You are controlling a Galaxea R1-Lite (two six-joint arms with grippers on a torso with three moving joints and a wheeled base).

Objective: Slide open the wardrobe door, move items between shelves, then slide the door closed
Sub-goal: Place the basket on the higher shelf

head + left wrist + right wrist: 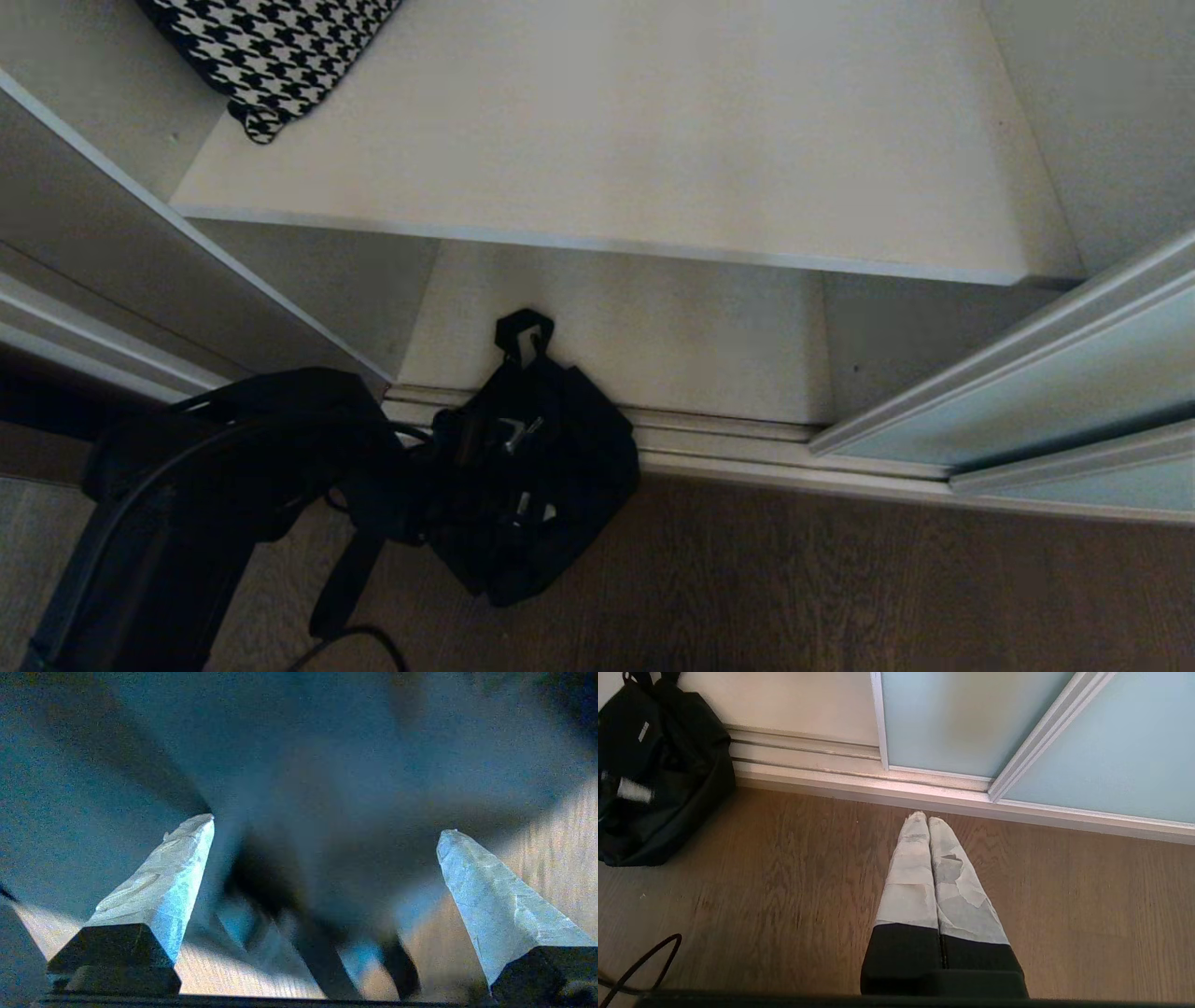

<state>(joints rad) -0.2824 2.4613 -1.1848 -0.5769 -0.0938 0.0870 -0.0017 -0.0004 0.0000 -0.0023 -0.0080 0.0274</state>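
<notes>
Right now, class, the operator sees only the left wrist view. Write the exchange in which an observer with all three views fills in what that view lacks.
Operator: What is the dark blur ahead of my left gripper?
Observer: Probably the black bag. It lies on the wooden floor against the wardrobe's bottom track, right beside your arm.
Operator: Is the wardrobe open?
Observer: Yes. The sliding door stands off to the right, leaving the upper shelf exposed.
</notes>
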